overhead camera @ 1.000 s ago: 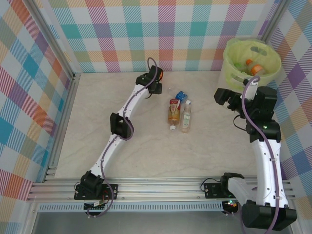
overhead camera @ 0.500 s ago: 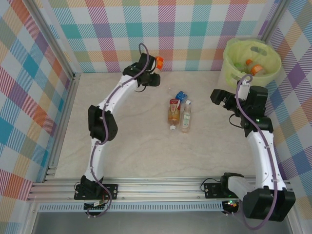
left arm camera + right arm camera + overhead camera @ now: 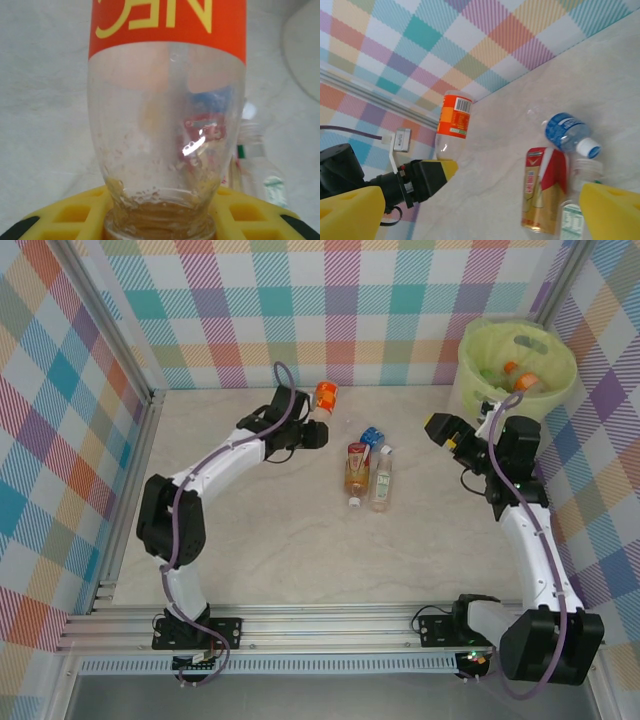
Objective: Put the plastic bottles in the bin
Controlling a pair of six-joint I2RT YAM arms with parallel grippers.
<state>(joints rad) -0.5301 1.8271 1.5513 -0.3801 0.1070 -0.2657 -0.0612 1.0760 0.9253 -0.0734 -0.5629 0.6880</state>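
An orange-labelled bottle (image 3: 326,396) is clamped by its neck in the left gripper (image 3: 314,427), clear of the table (image 3: 280,540), presumably for transfer to the bin (image 3: 466,348), beside which the right gripper (image 3: 450,432) is held open.

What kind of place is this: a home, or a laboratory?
Most likely a robot test cell in a laboratory: plaid panels wall in a table, the left arm and right arm are bolted to a metal rail, and bottles lie on it with a lined bin.
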